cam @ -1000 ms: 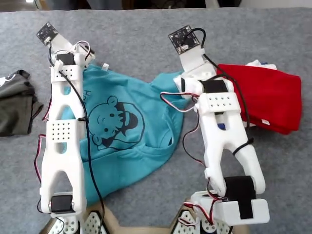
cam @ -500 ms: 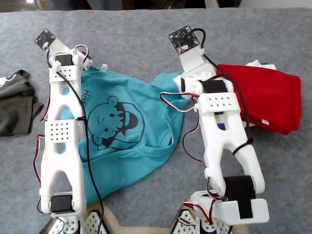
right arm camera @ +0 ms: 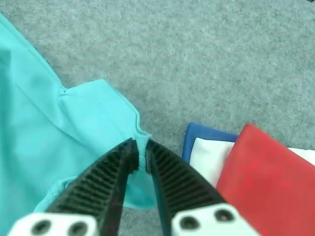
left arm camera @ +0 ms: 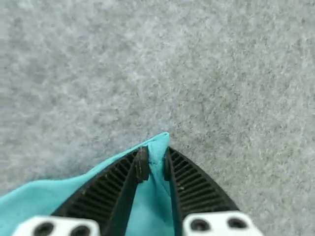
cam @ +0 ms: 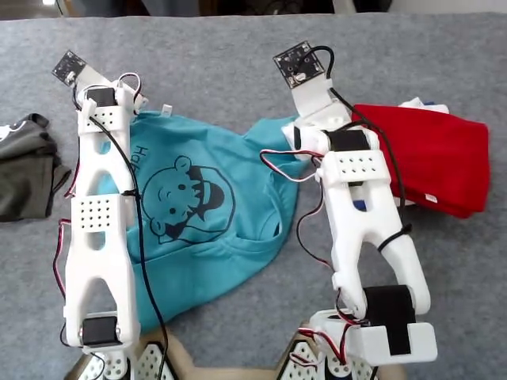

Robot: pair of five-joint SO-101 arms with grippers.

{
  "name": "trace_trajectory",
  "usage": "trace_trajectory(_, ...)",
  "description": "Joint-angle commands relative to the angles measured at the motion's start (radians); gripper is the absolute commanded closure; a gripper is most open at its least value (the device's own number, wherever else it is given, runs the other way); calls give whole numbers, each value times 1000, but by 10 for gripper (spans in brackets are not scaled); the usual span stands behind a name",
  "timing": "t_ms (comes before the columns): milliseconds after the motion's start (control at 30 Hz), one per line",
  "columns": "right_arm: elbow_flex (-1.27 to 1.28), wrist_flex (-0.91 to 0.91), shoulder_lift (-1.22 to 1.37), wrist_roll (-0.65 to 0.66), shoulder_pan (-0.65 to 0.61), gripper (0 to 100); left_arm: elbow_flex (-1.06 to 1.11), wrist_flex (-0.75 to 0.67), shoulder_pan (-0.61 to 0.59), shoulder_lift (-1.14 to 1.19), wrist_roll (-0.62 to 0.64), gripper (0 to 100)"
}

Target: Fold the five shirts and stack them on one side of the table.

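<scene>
Between left gripper [left arm camera: 153, 164] and right gripper [right arm camera: 140, 155], teal shirt [cam: 206, 222] is spanning crosswise; wrist views are showing each clamped on a corner.

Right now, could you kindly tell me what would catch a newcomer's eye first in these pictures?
A teal shirt with a bear print lies spread across the middle of the table. The left end effector pinches its far corner, and the right end effector pinches a sleeve edge. A folded red shirt lies on the right side.
</scene>
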Motion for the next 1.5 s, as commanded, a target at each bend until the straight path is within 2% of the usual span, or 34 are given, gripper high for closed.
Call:
trace_trajectory(0,-42,-14,-4,0,9,984,5,17,-10,-20,-98,973)
trace_trajectory(200,-45,-11,-5,-6,9,984,-50,26,-18,-21,-120,972)
trace_trajectory(367,-94,64,-54,-51,5,984,-274,117,-53,-31,-273,972)
trace_trajectory(600,-318,262,-216,-107,9,985,-260,218,-94,-322,-396,972)
trace_trajectory(1000,-769,293,-380,-354,9,985,-260,445,-97,-916,-562,972)
trace_trajectory(1367,-1096,331,-466,-359,11,985,-257,491,-99,-1375,-675,972)
trace_trajectory(1467,-1198,376,-467,-362,55,985,-257,508,-99,-1470,-701,972)
